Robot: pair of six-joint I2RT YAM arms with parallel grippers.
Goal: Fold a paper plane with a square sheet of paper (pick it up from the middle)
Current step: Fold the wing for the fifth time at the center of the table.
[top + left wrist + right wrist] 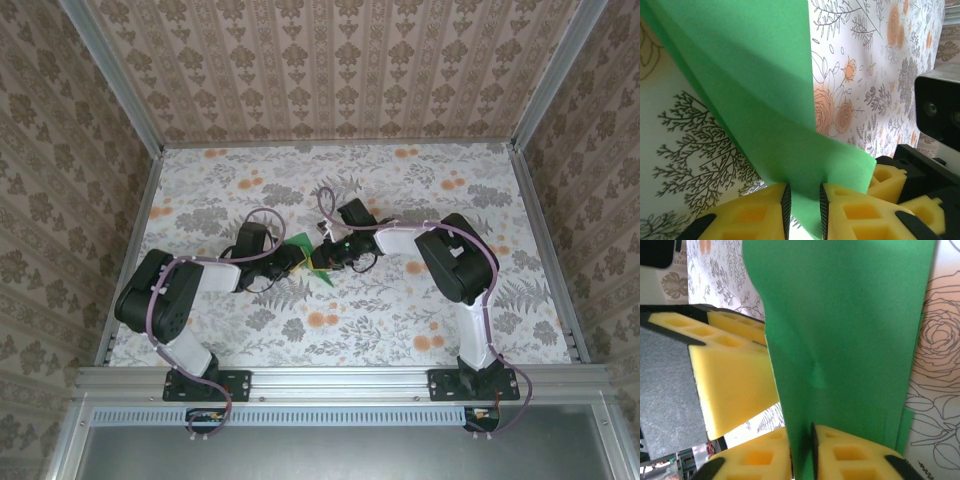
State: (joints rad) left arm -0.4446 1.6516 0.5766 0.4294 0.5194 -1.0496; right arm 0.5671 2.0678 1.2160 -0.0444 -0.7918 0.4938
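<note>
While the sheet (300, 248) is standing up off the table (400, 330) at the middle of the top view, the left gripper (288, 258) is reaching in from 9 o'clock and the right gripper (332, 254) from 3 o'clock, with the paper between them. In the left wrist view, the sheet (765, 100) is running down from 11 o'clock into the left gripper (803, 200). Its jaws are standing a little apart with green filling the gap, and I cannot tell whether they are biting. In the right wrist view, the sheet (850, 340) is dropping from 12 to 6 o'clock into the right gripper (801, 440). Its jaws are nearly meeting around the paper, and again I cannot tell whether they are pinching it. The paper is looking thin, light and limp, bowing along its length. It is therefore likely to sag, slip or crumple, so a hold near the middle seems safest. From above, its long axis is lying roughly 11 to 5 o'clock, and no pointed nose is showing.
</note>
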